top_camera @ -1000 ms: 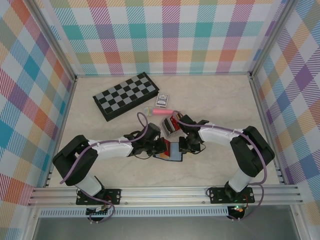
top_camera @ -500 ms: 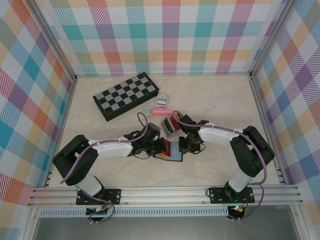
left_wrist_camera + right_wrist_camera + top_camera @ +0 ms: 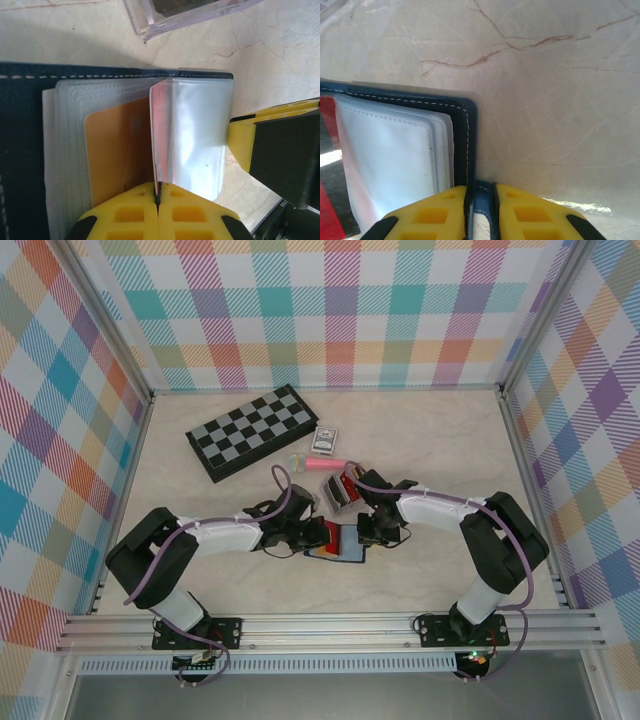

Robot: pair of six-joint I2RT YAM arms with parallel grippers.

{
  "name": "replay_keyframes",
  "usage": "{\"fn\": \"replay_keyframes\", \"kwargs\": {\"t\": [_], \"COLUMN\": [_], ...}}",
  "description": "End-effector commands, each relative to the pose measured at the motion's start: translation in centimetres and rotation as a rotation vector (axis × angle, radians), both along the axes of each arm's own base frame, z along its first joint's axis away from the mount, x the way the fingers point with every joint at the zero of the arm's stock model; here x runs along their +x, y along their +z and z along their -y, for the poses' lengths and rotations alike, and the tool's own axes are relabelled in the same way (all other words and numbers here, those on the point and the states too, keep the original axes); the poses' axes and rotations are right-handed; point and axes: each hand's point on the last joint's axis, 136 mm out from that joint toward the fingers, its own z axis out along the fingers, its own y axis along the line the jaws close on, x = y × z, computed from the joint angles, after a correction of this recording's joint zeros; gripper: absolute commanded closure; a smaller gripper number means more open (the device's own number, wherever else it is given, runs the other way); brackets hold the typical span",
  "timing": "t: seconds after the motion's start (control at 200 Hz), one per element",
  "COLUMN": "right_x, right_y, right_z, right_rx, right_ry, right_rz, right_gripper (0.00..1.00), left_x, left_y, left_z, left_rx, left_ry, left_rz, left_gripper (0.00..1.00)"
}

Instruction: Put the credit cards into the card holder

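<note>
The navy card holder (image 3: 348, 545) lies open on the table between both grippers, its clear sleeves fanned out. My left gripper (image 3: 158, 192) is shut on the edge of a red credit card (image 3: 159, 130), which stands on edge at the mouth of a clear sleeve (image 3: 200, 135). An orange credit card (image 3: 117, 150) sits in the sleeve to its left. My right gripper (image 3: 480, 192) is shut on the card holder's navy snap tab (image 3: 482, 197), at the corner of the stitched cover (image 3: 465, 130). In the top view the left gripper (image 3: 316, 536) and right gripper (image 3: 368, 532) flank the holder.
A clear plastic box (image 3: 340, 490) with cards in it stands just behind the holder. A pink object (image 3: 322, 464), a blue pack of playing cards (image 3: 325, 440) and a folded chessboard (image 3: 252, 432) lie farther back. Checked walls enclose the marble table.
My left arm has shifted slightly left with the red card, and more red now shows at the holder's left edge. The right gripper's jaws have narrowed onto the tab.
</note>
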Motion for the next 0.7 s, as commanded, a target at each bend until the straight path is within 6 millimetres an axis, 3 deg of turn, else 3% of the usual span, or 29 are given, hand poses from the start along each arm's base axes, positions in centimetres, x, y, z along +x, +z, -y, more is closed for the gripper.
{"fn": "replay_keyframes", "kwargs": {"t": [0.0, 0.11, 0.475, 0.695], "right_x": [-0.7, -0.7, -0.9, -0.8], "right_y": [-2.0, -2.3, -2.3, -2.1], "right_z": [0.3, 0.1, 0.0, -0.1], "right_rx": [-0.019, -0.019, -0.003, 0.0], "right_ry": [0.013, 0.014, 0.005, 0.002], "right_rz": [-0.035, -0.045, -0.051, -0.048], "right_gripper": [0.81, 0.82, 0.82, 0.81], "left_x": [-3.3, -3.3, -1.2, -2.4], "left_y": [-2.3, -2.9, -3.0, -3.1], "left_z": [-1.6, -1.9, -0.1, 1.6], "left_rx": [0.062, 0.095, 0.009, 0.052], "left_ry": [-0.058, -0.07, 0.028, -0.095], "left_rz": [-0.111, -0.119, -0.099, -0.112], "left_gripper": [1.0, 1.0, 0.98, 0.88]}}
